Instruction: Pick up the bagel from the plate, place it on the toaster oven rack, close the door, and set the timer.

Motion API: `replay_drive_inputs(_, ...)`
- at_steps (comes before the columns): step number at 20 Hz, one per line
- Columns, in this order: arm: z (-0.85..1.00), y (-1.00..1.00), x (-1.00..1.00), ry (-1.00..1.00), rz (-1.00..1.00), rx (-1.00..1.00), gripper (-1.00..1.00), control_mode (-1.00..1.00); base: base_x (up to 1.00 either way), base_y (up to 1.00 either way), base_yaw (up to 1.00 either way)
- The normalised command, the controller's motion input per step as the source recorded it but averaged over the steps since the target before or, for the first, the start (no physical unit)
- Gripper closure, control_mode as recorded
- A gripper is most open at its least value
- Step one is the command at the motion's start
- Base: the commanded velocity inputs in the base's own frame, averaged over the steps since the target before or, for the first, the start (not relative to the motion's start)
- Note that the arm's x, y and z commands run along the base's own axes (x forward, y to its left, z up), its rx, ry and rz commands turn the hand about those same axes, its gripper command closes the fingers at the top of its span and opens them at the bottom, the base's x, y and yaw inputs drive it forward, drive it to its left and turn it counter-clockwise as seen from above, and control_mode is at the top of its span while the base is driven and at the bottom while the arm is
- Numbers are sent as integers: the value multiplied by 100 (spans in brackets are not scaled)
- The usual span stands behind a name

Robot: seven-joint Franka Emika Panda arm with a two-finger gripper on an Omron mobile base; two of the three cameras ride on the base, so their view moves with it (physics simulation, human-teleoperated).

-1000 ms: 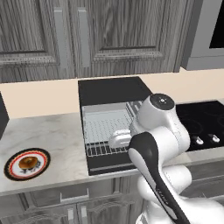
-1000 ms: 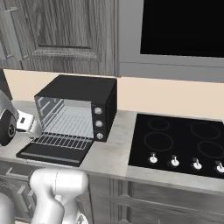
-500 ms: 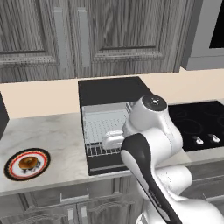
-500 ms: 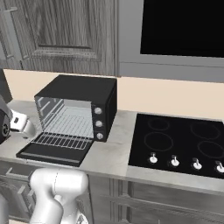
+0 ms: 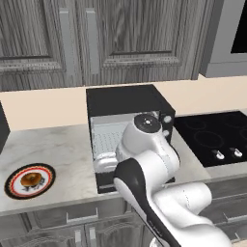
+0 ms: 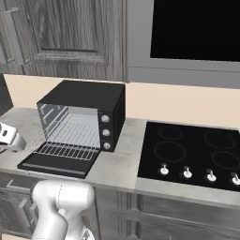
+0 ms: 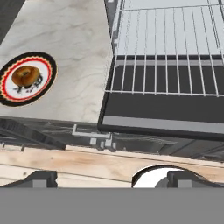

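The claw hangs empty, its jaws spread wide, out over the front edge of the tabletop. The bagel lies on the plate, ahead of the claw and well off to its left, not touched. Ahead and slightly to the claw's right, the door lies dropped open and flat, with the toaster oven rack drawn out over it.
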Motion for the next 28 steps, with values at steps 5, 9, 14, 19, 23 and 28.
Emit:
replay_drive_inputs(5,0,63,1,13,3,0,-100,-100,0,0,0)
replay_drive_inputs(9,-7,59,8,11,13,0,-100,-100,0,0,0)
replay_drive_inputs(14,-15,56,13,7,23,0,-100,-100,0,0,0)
replay_drive_inputs(19,-30,51,8,1,26,0,-100,-100,0,0,0)
replay_drive_inputs(23,-40,35,0,-11,19,0,-100,-100,0,0,0)
replay_drive_inputs(28,-35,26,1,-18,11,0,-100,-100,0,0,0)
